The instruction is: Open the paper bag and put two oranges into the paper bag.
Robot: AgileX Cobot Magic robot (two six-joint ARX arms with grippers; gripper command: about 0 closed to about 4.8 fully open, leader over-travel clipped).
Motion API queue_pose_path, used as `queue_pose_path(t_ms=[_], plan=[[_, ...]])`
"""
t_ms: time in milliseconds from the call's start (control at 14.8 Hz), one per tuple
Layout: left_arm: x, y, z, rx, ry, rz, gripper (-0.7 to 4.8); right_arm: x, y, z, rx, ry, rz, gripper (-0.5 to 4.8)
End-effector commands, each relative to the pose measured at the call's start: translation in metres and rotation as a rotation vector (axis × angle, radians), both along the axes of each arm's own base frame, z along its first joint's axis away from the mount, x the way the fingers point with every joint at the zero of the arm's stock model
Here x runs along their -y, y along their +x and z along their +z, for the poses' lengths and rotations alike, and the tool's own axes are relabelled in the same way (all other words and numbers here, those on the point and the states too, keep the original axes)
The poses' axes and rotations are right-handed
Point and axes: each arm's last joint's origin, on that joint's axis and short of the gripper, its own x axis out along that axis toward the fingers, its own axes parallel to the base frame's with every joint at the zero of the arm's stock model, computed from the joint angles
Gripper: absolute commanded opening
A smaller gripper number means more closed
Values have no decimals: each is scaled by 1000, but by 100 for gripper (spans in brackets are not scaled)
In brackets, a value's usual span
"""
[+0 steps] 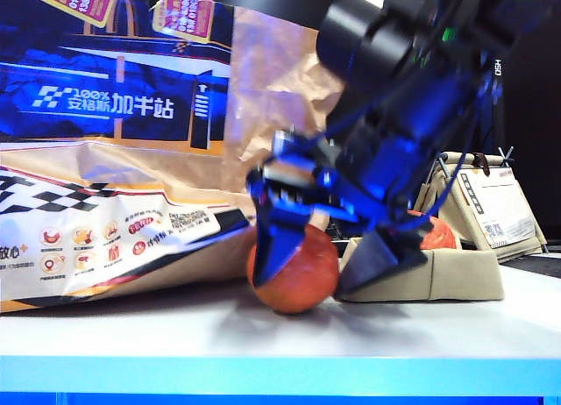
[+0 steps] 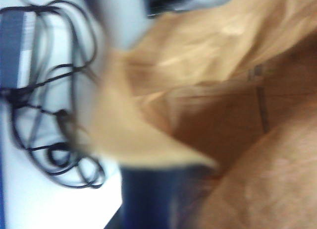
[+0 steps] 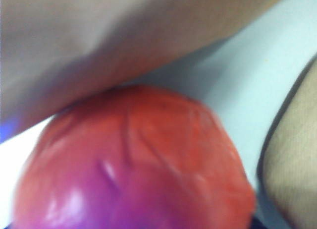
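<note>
Lying across the left of the exterior view, the bag (image 1: 114,159) covers only the left part of the table (image 1: 280,335), its blue print and checkered strip facing the camera and a crumpled brown flap rising at mid-frame. The left gripper does not appear there. Only the left wrist view bears on it: a blurred brown bag interior (image 2: 233,115), a dark edge low in the picture, and black cables (image 2: 54,115) on a pale surface beside. Its fingers are too smeared to make out, but it seems clamped on the bag's paper.

Further right, the right arm slants down from the upper right, wrist pitched toward the table. The right gripper (image 1: 329,256) stands wide open, one finger (image 1: 276,247) down the front of an orange (image 1: 294,273) and the other beside the tray (image 1: 438,278). That orange rests on the table against the bag's lower edge. The right wrist view fills with the same orange (image 3: 133,164), something the exterior camera cannot give so closely, with bag paper above it.

Two oranges are visible: the second orange (image 1: 436,234) sits in the tray, half hidden behind the arm. One bag, one tray, one card stand (image 1: 491,203) at far right.
</note>
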Motion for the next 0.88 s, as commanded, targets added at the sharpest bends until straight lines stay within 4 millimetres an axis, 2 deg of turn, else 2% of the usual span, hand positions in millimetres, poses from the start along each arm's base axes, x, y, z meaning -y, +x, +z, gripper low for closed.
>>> queue_pose_path(t_ms=[68, 203, 338, 406, 474, 609, 880], plan=[[0, -1, 1, 3, -12, -13, 52, -6, 6, 4, 60, 58, -7, 440], [0, -2, 1, -6, -12, -12, 51, -7, 8, 7, 95, 81, -13, 379], [0, -2, 1, -10, -12, -13, 51, -8, 9, 8, 115, 90, -20, 226], [0, -2, 1, -10, -12, -13, 51, -8, 10, 9, 126, 91, -26, 165], [0, -2, 1, -10, -12, -13, 51, -8, 10, 9, 136, 91, -33, 127], [0, -2, 1, -10, -12, -13, 48, -9, 11, 10, 143, 97, -32, -5], [0, -2, 1, -9, -11, -13, 48, -9, 8, 14, 120, 103, -9, -6]])
